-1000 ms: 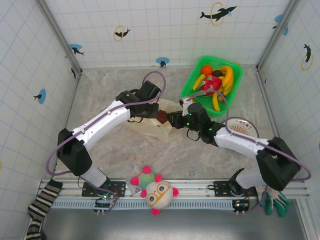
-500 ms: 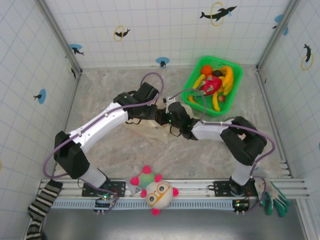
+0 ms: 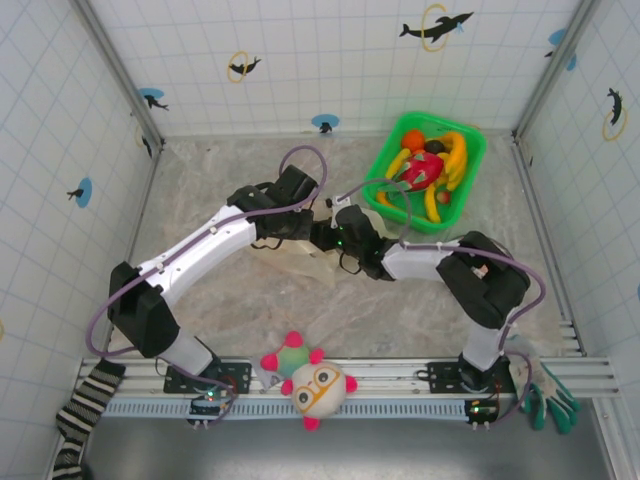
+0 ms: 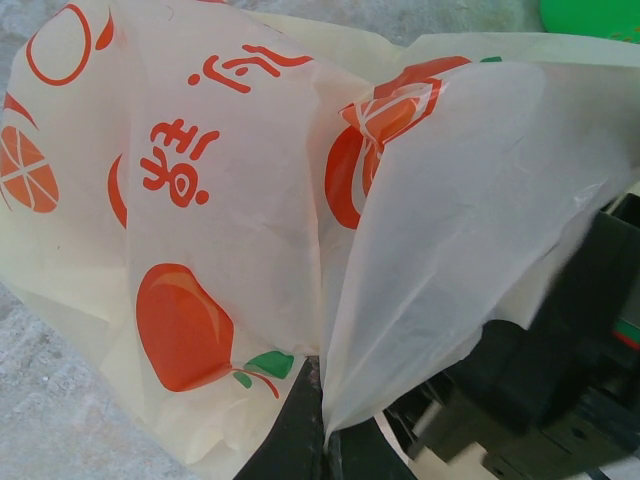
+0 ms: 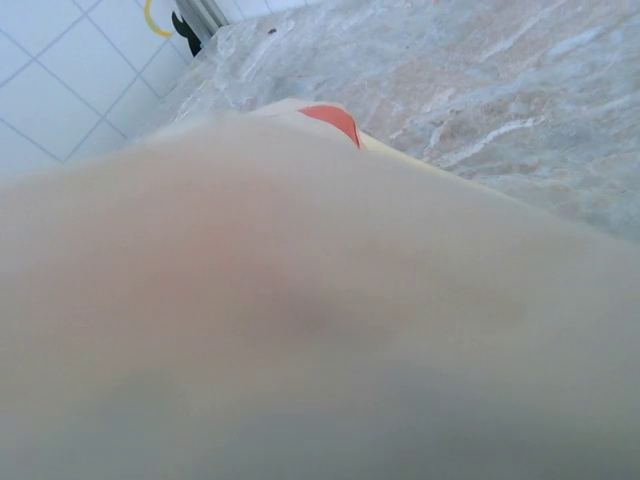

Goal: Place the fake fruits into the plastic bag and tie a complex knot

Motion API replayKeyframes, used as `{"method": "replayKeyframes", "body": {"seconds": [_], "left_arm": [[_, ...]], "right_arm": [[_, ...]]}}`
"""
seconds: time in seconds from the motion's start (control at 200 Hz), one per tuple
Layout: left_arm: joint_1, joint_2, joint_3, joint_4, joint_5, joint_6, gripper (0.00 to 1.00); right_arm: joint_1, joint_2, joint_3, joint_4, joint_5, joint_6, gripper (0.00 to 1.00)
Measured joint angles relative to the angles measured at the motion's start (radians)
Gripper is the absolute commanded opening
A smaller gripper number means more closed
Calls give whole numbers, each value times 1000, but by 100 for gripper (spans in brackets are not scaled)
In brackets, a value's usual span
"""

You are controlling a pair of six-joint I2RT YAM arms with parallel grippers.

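step: load fruit into plastic bag (image 3: 300, 256) | left claw (image 4: 322, 440) clenched on bag film, mouth lifted | right claw (image 3: 324, 237) inside mouth under film, grip can't tell | bag mid-surface (image 3: 220, 180), fake fruits (image 3: 428, 168) in green basket (image 3: 379, 182) just beside | tip: hold mouth taut, release deep, exit straight, avoid snagging film

Looks like a lab robot cell, not anyone's home. Boxed in by white tiled walls (image 3: 330, 60) with dolphin stickers (image 3: 437, 24) beyond the fingers (image 4: 290, 440), marble-look table (image 3: 210, 180) underneath them, metal rail (image 3: 400, 372) with bolted arm bases well behind, green basket (image 3: 378, 170) off right.
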Motion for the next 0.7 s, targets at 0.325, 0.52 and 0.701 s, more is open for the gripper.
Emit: {"method": "replayKeyframes", "body": {"seconds": [0.325,0.52,0.701], "left_arm": [[0,0,-2,0,-1,0,0],[0,-2,-9,0,-1,0,0],[0,-7,-21,0,-1,0,0]], "right_arm": [[0,-84,-38,-29,23,-27,100],[0,-135,-79,-56,37,-33,99],[0,-206,-131,-94,41,-41,99]]}}
